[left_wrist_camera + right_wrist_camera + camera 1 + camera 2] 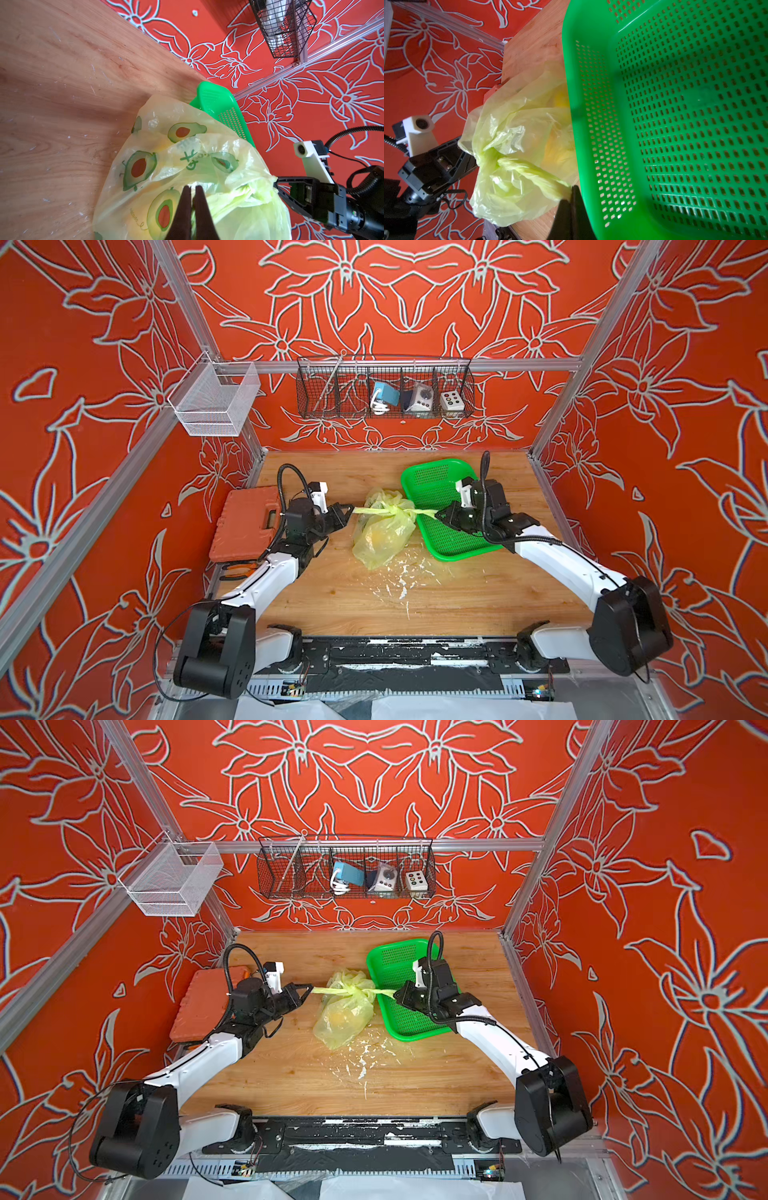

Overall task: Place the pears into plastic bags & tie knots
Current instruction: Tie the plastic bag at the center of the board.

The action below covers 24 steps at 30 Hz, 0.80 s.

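Both hands are pinched shut on the strap handles (368, 510) of the plastic bag (382, 543). My left hand (351, 510) clamps the end of one twisted strap and my right hand (438, 514) clamps the end of the other. In the left wrist view the dark fingers (184, 207) stand almost together with pale green film squeezed between them. The right wrist view shows the same narrow pinch on a rope of film. The two straps run taut in a nearly straight line between the hands. They meet in a tight bunch that looks like a knot (397, 511) over the bag's gathered mouth.

Below that line the bag lies on the counter (478, 597), slumped toward me, its avocado prints plain in the left wrist view. Yellow pears (380, 536) show through the film inside it. I cannot count them.

Just beside the bag, on my right, sits the green perforated basket (415, 472), and my right hand hangs over its near rim. White flecks (399, 576) litter the wood in front of the bag. An orange tool case (245, 522) lies beyond my left arm at the counter's edge.
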Motion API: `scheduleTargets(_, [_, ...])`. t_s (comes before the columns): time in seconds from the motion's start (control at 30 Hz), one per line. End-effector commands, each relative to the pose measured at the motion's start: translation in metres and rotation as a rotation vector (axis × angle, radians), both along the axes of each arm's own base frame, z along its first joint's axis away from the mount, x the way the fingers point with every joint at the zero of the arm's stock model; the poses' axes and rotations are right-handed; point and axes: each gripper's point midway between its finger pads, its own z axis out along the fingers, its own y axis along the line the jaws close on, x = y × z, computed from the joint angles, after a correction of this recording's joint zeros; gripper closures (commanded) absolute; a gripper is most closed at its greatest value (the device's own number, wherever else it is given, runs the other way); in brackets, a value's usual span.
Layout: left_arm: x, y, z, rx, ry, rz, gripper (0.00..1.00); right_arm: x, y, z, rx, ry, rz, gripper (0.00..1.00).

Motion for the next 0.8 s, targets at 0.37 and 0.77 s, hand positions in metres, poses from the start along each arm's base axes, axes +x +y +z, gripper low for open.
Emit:
scheduleTargets(0.37, [0.009,0.070,-0.049,0.103,0.088,0.264,1.00,0.030,-0.078,-0.048,-0.065,0.102,-0.415,1.00])
scheduleTargets(0.77, [0.018,0.080,-0.030,0.115,0.039,0.292,0.51,0.042,-0.067,-0.004,-0.017,0.012,-0.347,0.28])
